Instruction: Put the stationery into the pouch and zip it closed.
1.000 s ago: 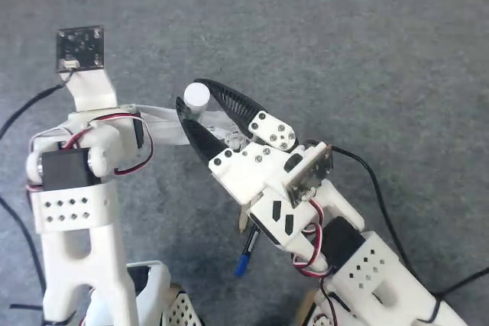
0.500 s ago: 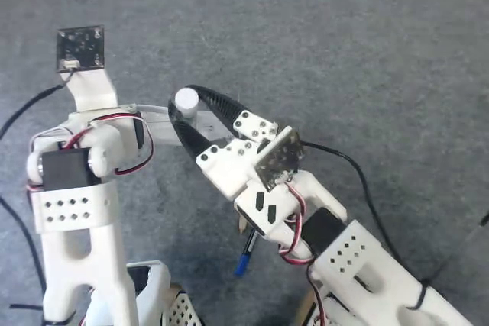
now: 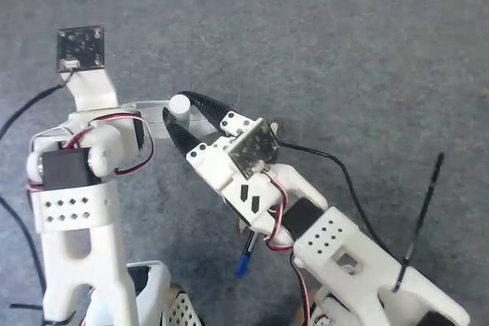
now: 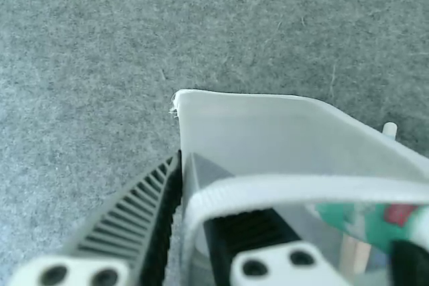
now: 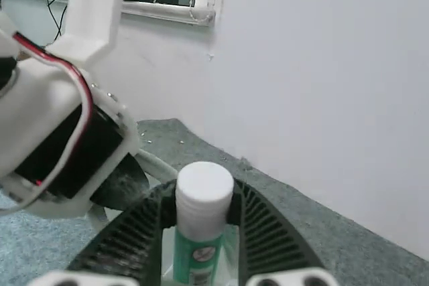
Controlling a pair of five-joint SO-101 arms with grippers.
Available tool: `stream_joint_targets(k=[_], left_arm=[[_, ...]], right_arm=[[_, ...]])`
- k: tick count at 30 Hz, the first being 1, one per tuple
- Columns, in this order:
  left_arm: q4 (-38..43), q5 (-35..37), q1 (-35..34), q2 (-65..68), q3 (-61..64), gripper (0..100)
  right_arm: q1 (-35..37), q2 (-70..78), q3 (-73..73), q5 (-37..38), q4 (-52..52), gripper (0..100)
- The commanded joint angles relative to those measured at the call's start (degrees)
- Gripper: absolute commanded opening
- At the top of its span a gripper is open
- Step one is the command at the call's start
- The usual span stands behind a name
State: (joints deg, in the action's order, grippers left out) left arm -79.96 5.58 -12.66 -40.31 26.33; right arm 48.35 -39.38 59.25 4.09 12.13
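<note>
While our right pincer (image 3: 180, 112) clamps the glue stick (image 5: 203, 199) and our left pincer (image 4: 184, 165) pinches the pouch (image 4: 268, 132) rim, we risk a tilted release missing its mouth.

The right arm angles across toward the left arm, with right gripper (image 3: 180, 106) and left gripper (image 4: 184, 164) both clamped.

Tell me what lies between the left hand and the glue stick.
The pouch itself. In the left wrist view the left hand pinches its rim, and its translucent open mouth spans from there to the glue stick.
</note>
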Motion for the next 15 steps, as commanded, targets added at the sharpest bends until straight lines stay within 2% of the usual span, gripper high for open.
stream_joint_targets(k=[1,8,13,15], left_arm=[[2.29,1.32,0.26,-0.44,-1.19,1],[2.29,1.32,0.26,-0.44,-1.19,1],[2.29,1.32,0.26,-0.44,-1.19,1],[2.29,1.32,0.26,-0.44,-1.19,1]], right_arm=[[0.31,1.54,-0.88,-0.18,0.75,0.6],[0.31,1.36,0.18,9.76,-0.48,1.6],[0.66,1.27,0.18,9.85,-3.47,15.6],[0.75,0.13,0.18,9.76,-5.41,17.4]])
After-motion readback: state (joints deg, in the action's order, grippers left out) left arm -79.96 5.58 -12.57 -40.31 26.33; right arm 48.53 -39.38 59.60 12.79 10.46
